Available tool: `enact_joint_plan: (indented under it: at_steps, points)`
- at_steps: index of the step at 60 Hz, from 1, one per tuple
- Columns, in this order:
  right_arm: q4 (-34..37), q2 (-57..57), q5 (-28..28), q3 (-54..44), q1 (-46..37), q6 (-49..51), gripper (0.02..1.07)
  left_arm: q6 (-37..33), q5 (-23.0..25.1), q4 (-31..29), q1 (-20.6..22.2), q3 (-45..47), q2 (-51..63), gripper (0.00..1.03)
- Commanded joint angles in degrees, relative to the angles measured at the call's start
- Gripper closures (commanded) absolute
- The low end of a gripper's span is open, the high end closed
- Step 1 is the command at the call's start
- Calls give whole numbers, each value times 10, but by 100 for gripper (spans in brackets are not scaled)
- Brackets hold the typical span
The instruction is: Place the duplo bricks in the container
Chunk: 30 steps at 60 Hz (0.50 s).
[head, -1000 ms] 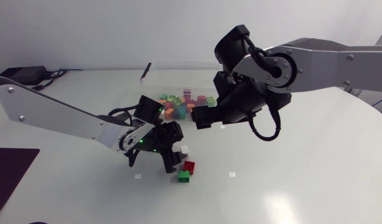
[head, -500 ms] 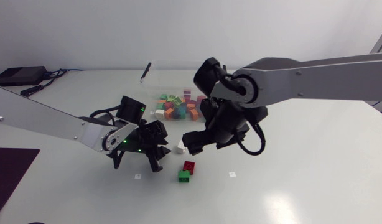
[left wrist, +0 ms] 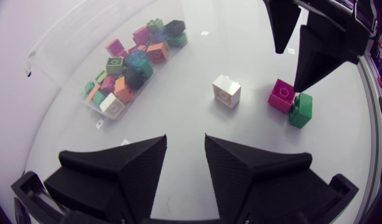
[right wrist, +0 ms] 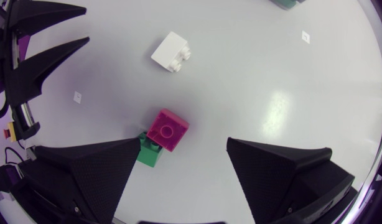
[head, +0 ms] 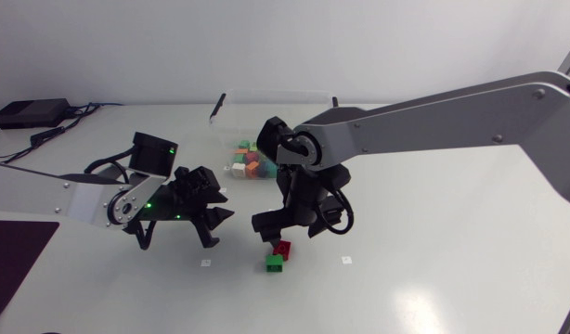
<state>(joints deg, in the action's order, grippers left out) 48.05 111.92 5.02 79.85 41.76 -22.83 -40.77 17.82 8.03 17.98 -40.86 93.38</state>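
Note:
Three loose duplo bricks lie on the white table: a white brick (left wrist: 227, 91), a magenta-red brick (right wrist: 167, 129) and a green brick (right wrist: 149, 151) touching it. My right gripper (right wrist: 178, 168) hangs open and wide just above the red brick (head: 282, 248) and green brick (head: 275, 263), nothing between its fingers. My left gripper (left wrist: 185, 152) is to their left, low over the table and empty, its fingers a narrow gap apart. It points towards the white brick. The clear container (head: 234, 121), holding several coloured bricks (left wrist: 132, 65), stands behind both grippers.
My right arm (head: 433, 116) reaches past the middle from the right edge, partly over the container. My left arm (head: 71, 195) comes in low from the left. Small white markers (head: 346, 259) dot the table. A dark mat (head: 11, 255) lies at the front left.
My right arm swung down and left to over the red and green bricks. My left gripper drew back left from the bricks and narrowed its fingers.

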Motion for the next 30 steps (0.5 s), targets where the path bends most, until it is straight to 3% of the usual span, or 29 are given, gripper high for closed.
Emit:
enact_joint_plan:
  at_steps: [1,17,30]
  points:
    - [16,29,15,24,7,-25,7,-15,10,-1,-16,19,-32,54]
    - [35,74,22,63,10,-52,12,-27,27,-22,-48,32,-73,54]
    - [49,102,23,75,-7,-68,18,-27,34,-48,-50,32,-116,54]
